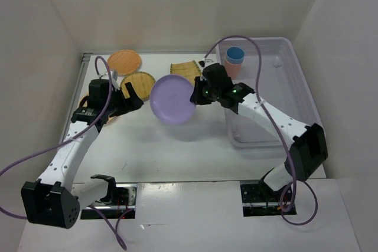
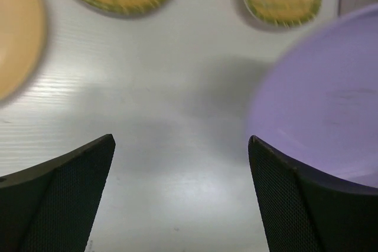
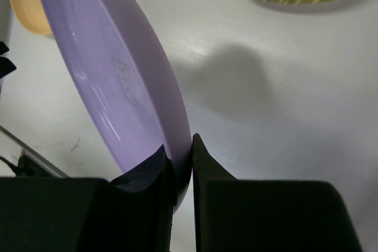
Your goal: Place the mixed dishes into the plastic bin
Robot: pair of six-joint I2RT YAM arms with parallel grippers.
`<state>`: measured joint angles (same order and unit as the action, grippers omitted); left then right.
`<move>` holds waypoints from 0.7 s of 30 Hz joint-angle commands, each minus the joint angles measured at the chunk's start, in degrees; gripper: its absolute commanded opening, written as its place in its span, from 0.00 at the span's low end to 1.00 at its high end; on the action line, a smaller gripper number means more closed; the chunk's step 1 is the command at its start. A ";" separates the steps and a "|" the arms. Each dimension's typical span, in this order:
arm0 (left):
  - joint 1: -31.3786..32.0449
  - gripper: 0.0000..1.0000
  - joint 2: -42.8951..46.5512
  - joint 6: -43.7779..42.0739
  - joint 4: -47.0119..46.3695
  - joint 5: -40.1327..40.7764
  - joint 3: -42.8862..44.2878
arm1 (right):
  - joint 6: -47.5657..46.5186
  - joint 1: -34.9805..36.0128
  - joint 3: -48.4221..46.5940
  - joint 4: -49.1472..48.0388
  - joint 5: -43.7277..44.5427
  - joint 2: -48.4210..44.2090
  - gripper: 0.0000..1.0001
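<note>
Right fingers (image 3: 207, 166) pinching rim of tilted lavender plate (image 1: 171, 100), held above desk (image 1: 165, 151) centre, left fingers (image 2: 71, 187) spread wide, holding nothing, plate cropped in both wrist views

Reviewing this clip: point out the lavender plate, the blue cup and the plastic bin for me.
lavender plate (image 1: 171, 100): top view, the middle of its face.
blue cup (image 1: 235, 55): top view, its open top.
plastic bin (image 1: 283, 81): top view, a bare part of its floor.
</note>
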<state>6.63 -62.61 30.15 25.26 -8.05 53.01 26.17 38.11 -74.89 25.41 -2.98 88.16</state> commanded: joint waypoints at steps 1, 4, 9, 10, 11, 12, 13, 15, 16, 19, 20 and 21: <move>-3.11 1.00 4.15 1.30 -1.34 12.42 2.80 | 1.07 -4.52 -0.96 0.07 6.06 -8.25 0.00; -5.84 1.00 6.62 2.98 -3.80 17.80 0.52 | 3.44 -7.52 -0.43 1.49 9.73 -15.10 0.00; -9.88 1.00 7.94 4.92 -8.99 18.95 -3.97 | 8.62 -12.08 4.03 3.24 22.57 -28.71 0.00; -11.10 1.00 7.94 4.92 -10.13 18.08 -4.58 | 9.15 -14.01 4.92 3.24 23.45 -30.31 0.00; -11.72 1.00 6.98 4.92 -10.14 17.38 -4.59 | 9.85 -18.72 5.71 4.03 24.16 -31.72 0.00; -11.73 1.00 5.50 4.92 -10.92 15.80 -4.59 | 10.47 -21.21 7.38 4.82 24.17 -34.43 0.00; -12.43 1.00 4.61 4.92 -11.54 15.18 -4.59 | 11.78 -23.58 8.18 4.83 24.69 -35.85 0.00; -12.43 1.00 2.33 4.92 -12.24 13.33 -3.97 | 12.49 -29.83 11.25 4.04 24.69 -39.88 0.00; -12.43 1.00 1.62 4.92 -12.86 13.33 -3.97 | 13.54 -31.32 12.13 4.03 25.21 -40.95 0.00; -12.43 1.00 -0.93 4.39 -14.35 10.43 -3.44 | 15.38 -35.11 14.60 4.38 29.16 -41.75 0.00; -12.43 1.00 -2.15 4.39 -14.36 9.82 -2.92 | 15.40 -35.73 15.47 4.39 30.91 -40.71 0.00; -12.43 1.00 -2.78 4.39 -14.97 9.29 -2.92 | 16.18 -36.87 16.17 5.00 31.72 -38.96 0.00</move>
<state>-5.54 -64.12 34.52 14.48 4.25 48.84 38.89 2.98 -60.23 31.09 23.66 46.65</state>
